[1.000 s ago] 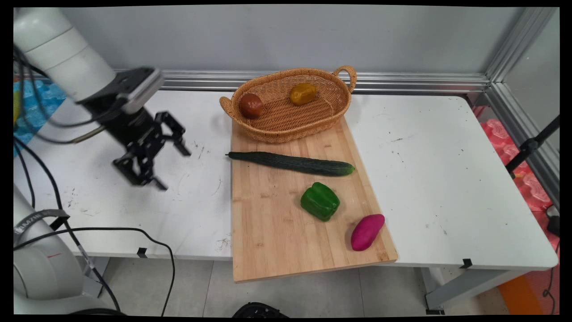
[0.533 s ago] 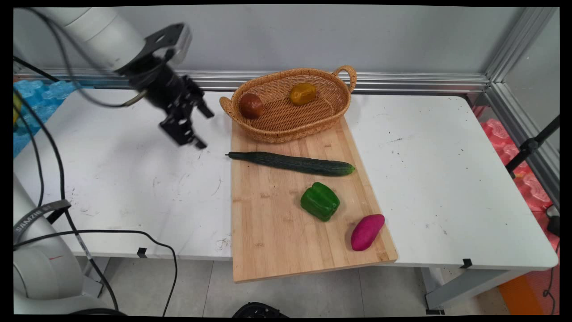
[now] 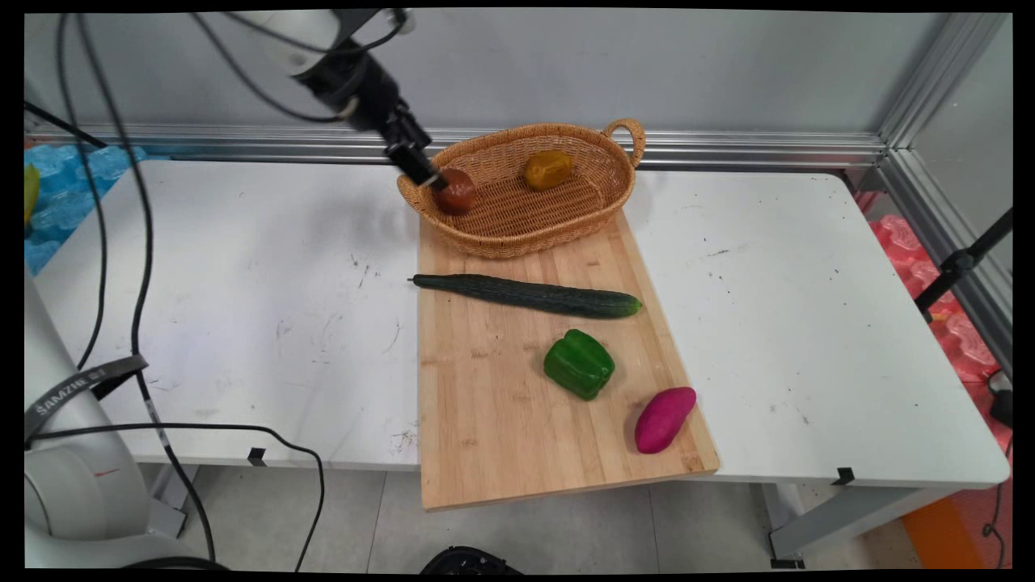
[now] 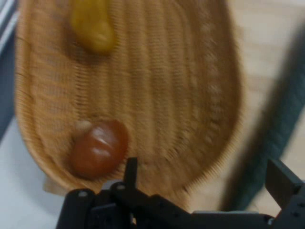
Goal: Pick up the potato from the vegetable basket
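Observation:
My gripper (image 3: 424,171) hangs over the left end of a wicker basket (image 3: 517,230), right beside a red-brown tomato (image 3: 458,192) that lies inside it. A yellow pepper (image 3: 547,170) lies further back in the same basket. In the hand view the gripper (image 4: 205,179) is open, its two fingers wide apart with nothing between them. There the tomato (image 4: 99,149) sits just beyond the left finger, on the basket's woven floor (image 4: 190,95), and the yellow pepper (image 4: 93,24) is near the top edge.
The basket stands on the far end of a wooden cutting board (image 3: 501,420). On the board lie a long cucumber (image 3: 525,295), a green pepper (image 3: 579,364) and a purple sweet potato (image 3: 665,419). The cucumber (image 4: 281,129) shows blurred at the hand view's right.
The gripper has moved from over the table's left part and swung right and toward the wall, arriving over the basket's left end. The vegetables have not moved.

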`<state>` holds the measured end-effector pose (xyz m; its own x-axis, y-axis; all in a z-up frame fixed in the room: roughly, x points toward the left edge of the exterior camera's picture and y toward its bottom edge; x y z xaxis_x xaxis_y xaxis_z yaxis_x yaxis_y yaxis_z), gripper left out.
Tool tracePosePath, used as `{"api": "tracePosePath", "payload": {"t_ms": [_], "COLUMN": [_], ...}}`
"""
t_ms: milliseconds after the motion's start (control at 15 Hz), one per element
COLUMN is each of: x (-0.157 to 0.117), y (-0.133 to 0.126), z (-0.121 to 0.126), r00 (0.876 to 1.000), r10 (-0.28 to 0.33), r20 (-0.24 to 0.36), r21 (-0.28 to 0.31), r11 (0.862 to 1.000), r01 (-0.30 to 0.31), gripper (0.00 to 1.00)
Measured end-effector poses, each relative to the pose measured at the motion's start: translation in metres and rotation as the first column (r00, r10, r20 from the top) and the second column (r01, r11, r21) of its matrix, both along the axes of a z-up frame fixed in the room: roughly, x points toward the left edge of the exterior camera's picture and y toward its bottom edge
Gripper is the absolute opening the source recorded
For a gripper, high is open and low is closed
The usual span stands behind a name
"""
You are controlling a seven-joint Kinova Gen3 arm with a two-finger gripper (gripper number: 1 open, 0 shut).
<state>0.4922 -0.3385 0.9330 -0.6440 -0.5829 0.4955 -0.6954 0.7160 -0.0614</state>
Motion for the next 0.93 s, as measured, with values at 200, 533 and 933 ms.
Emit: {"api": "tracePosePath", "payload": {"t_ms": [200,533,933], "x": [-0.009,-0.026,-0.049], "y": [-0.034,-0.083,-0.133], "z": [-0.006,-0.026,-0.065], "r00": [0.995,0.974,0.96], "r10": [0.102,0.22,0.271], "r20": [-0.022,-0.052,-0.068], "r21": [-0.017,-0.023,-0.011], "r11": [0.995,0.975,0.962], "r01": [-0.102,-0.221,-0.273], "gripper": [1.0,1.0,1.0]}}
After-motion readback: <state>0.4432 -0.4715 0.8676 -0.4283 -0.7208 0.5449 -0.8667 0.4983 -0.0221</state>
